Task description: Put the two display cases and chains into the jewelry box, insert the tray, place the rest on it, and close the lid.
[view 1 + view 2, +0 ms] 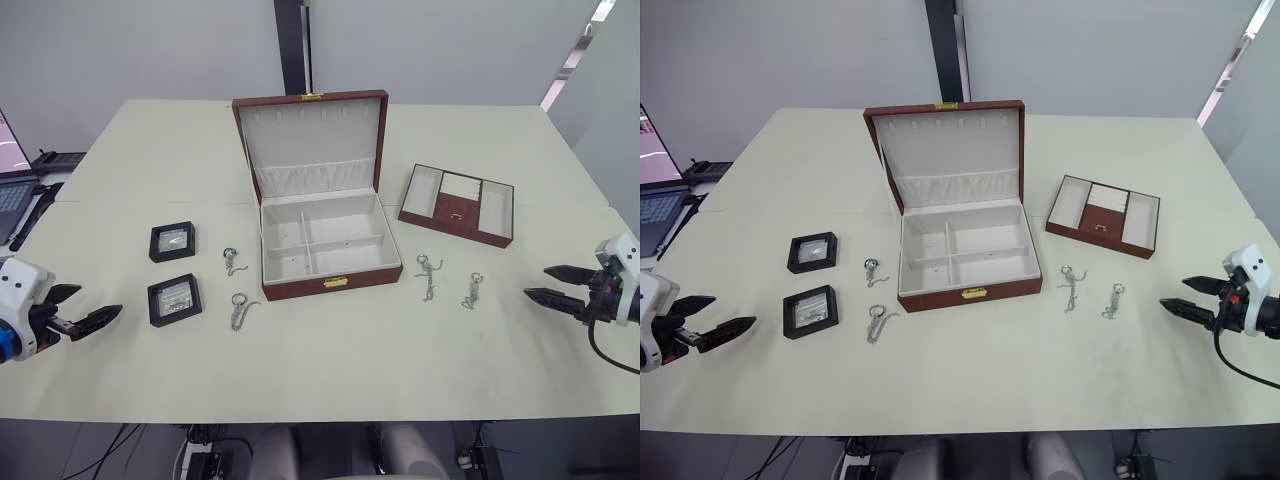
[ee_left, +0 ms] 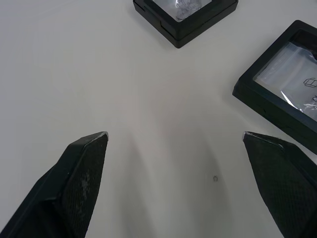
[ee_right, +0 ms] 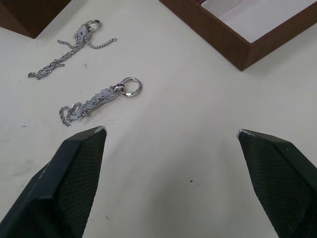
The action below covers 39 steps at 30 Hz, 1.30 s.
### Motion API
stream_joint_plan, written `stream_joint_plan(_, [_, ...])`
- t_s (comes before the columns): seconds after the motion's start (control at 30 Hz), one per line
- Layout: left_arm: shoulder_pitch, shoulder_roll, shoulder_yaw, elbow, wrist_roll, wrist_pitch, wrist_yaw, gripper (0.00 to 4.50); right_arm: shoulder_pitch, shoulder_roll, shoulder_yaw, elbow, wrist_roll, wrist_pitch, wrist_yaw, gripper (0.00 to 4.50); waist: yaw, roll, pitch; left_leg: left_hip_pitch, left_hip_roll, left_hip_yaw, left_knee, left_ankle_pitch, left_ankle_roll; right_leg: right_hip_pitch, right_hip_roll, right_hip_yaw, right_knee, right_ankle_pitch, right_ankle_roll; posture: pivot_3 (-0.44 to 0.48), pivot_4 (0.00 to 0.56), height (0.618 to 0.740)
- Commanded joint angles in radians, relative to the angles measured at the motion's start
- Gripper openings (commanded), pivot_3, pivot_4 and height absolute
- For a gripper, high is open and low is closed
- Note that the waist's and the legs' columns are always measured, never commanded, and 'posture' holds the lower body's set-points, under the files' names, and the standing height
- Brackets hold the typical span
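Jewelry box [image 1: 320,245] stands open on the counter [image 1: 330,350], tray [image 1: 457,204] beside it. Left end effector [image 1: 88,322] and right end effector [image 1: 553,284] are both spread, holding nothing.

I see the brown jewelry box [image 1: 320,240] open at centre frame, two black display cases [image 1: 172,241] left, four chains [image 1: 428,274] flanking, tray [image 1: 458,204] right.

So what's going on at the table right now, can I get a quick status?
Left hand and right hand open, empty, at table edges. Jewelry box open, empty; display cases, chains, tray lying around it. Nothing blocking.
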Motion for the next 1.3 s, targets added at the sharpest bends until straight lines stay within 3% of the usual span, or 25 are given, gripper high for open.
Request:
stream_joint_plan(0.03, [-0.010, 0.035, 0.001, 0.006, 0.007, -0.021, -0.004, 4.50, -0.008, -0.018, -0.027, -0.004, 0.003, -0.014, 0.006, 4.48, 0.000, 0.000, 0.000, 0.000, 0.000, 0.000, 0.000, 0.000, 0.000, 0.000, 0.000, 0.000, 0.000, 0.000, 0.000, 0.000, 0.150, 0.740])
stream_joint_plan(1.0, [-0.040, 0.027, 0.000, 0.007, -0.008, -0.031, 0.011, 4.50, 0.000, -0.008, -0.042, 0.027, 0.015, -0.040, 0.004, 4.48, -0.001, 0.000, 0.000, 0.001, 0.000, 0.000, 0.001, 0.000, 0.000, 0.000, 0.000, 0.000, 0.002, 0.000, 0.000, 0.000, 0.150, 0.740])
stream_joint_plan(1.17, [-0.049, 0.016, 0.015, -0.035, -0.067, 0.002, -0.018, 4.50, -0.032, 0.017, -0.062, -0.154, 0.124, 0.069, 0.026, 4.48, -0.002, 0.000, 0.000, 0.001, 0.000, 0.000, 0.001, 0.000, 0.000, 0.000, 0.000, 0.000, 0.003, 0.000, 0.000, 0.000, 0.150, 0.740])
stream_joint_plan(1.3, [-0.028, 0.052, -0.037, -0.064, -0.057, -0.011, -0.103, 4.50, -0.031, 0.030, -0.047, -0.385, 0.213, 0.161, 0.024, 4.48, -0.001, 0.000, 0.000, 0.001, 0.000, -0.001, 0.001, 0.000, 0.000, 0.000, 0.001, 0.000, 0.004, 0.000, 0.000, 0.000, 0.150, 0.740])
